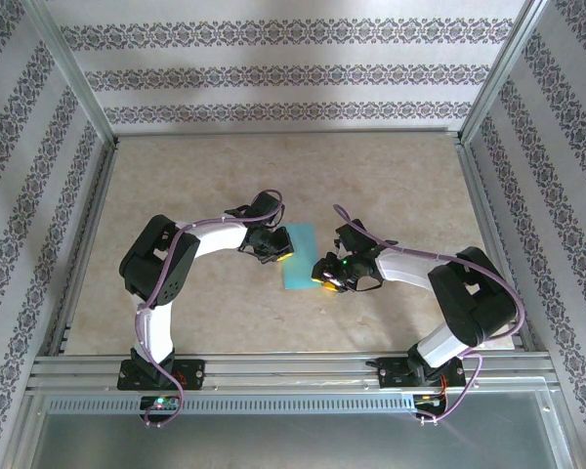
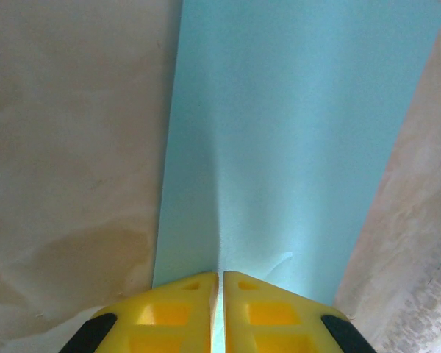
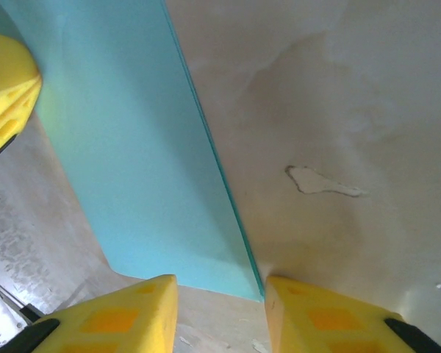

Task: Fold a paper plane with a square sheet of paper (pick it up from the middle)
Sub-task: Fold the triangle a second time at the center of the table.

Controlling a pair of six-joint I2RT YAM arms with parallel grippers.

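The square sheet of paper [image 1: 299, 256] lies flat near the middle of the bench [image 1: 391, 186], between the two arms. It appears as a narrow teal rectangle, its long axis running from the near side to the far side with a slight lean to the left at the far end. The paper is thin, smooth, matte and unmarked. In the right wrist view one long edge [image 3: 213, 162] looks doubled, like a fold. The bench is pale beige with a blotchy, marbled look and a small pale chip [image 3: 325, 182].

The left arm bends its elbow outward to the left, then reaches inward. Its left end effector [image 1: 276, 250] sits at the paper's left long edge. The yellow fingers [image 2: 173, 316] are pressed together, a sliver of teal in the slit; whether they pinch the sheet cannot be told.

The right arm mirrors this, elbow out to the right. The right end effector [image 1: 327, 280] is low at the paper's near right corner, its fingers [image 3: 125, 316] apart and straddling the long edge.
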